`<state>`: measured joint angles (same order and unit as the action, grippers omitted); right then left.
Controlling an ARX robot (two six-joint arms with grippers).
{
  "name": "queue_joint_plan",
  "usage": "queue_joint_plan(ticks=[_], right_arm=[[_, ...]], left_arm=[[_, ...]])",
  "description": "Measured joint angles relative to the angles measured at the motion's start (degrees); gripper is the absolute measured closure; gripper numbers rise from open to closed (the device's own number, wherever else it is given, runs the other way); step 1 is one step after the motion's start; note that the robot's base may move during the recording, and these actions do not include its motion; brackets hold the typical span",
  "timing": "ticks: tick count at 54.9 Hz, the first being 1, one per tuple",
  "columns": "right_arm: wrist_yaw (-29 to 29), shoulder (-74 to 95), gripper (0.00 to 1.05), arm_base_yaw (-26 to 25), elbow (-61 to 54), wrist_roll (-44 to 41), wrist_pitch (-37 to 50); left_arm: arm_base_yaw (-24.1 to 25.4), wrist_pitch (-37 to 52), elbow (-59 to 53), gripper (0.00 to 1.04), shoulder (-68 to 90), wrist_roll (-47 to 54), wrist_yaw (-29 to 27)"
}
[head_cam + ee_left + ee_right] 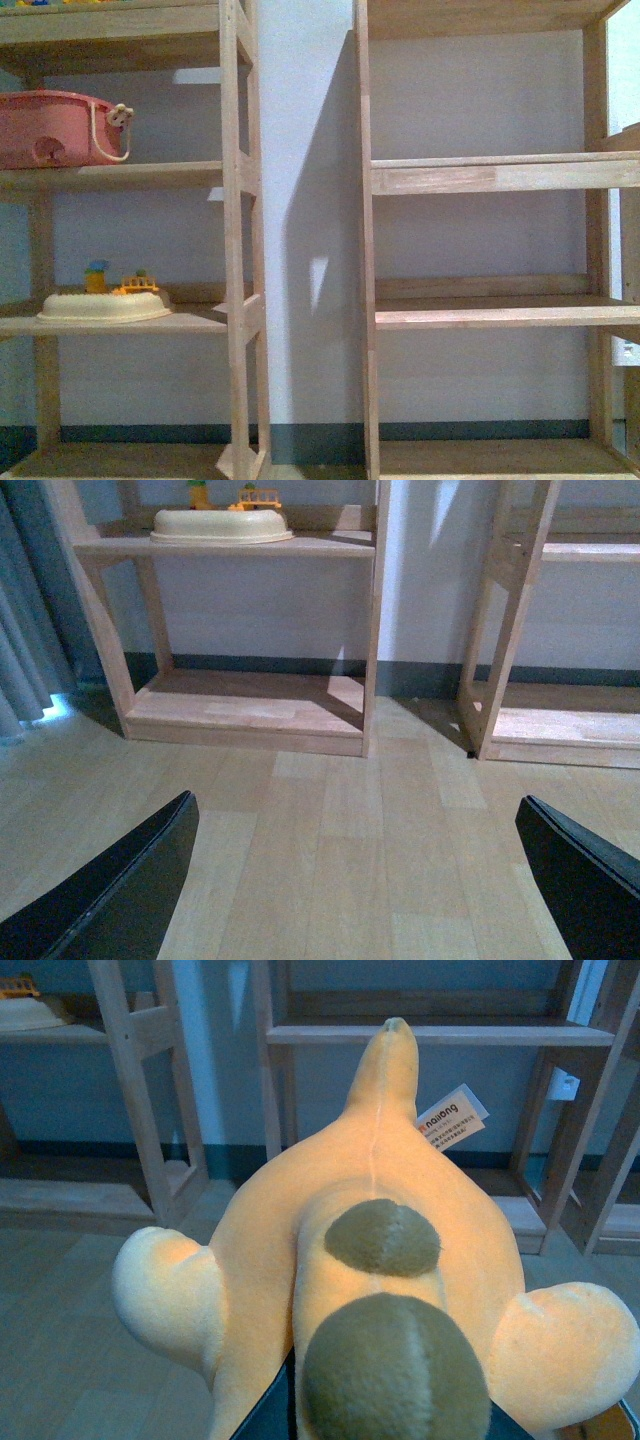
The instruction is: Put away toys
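Note:
An orange-yellow plush toy [370, 1260] with olive-brown patches, rounded limbs and a small white tag [452, 1118] fills the right wrist view. My right gripper [385, 1425] is shut on it, and only slivers of its dark fingers show beside the plush. The toy hangs in front of a wooden shelf unit [430, 1032]. My left gripper [355, 880] is open over bare wooden floor, its two black fingers [120, 890] spread wide with nothing between them. Neither arm appears in the front view.
Two wooden shelf units [235, 250] [500, 175] stand against a pale wall. The left one holds a pink basket [55, 128] and a cream tray [105, 305] with small colourful toys [135, 285]. A blue curtain [25, 630] hangs beside it.

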<state>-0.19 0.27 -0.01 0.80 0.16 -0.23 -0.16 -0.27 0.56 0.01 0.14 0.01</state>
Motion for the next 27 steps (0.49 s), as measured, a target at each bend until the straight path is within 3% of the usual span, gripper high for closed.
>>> queue_joint_plan(ticks=[27], right_arm=[[0.0, 0.0, 0.95, 0.0, 0.0, 0.0, 0.0]], left_arm=[[0.0, 0.0, 0.0, 0.06, 0.0, 0.0, 0.0]])
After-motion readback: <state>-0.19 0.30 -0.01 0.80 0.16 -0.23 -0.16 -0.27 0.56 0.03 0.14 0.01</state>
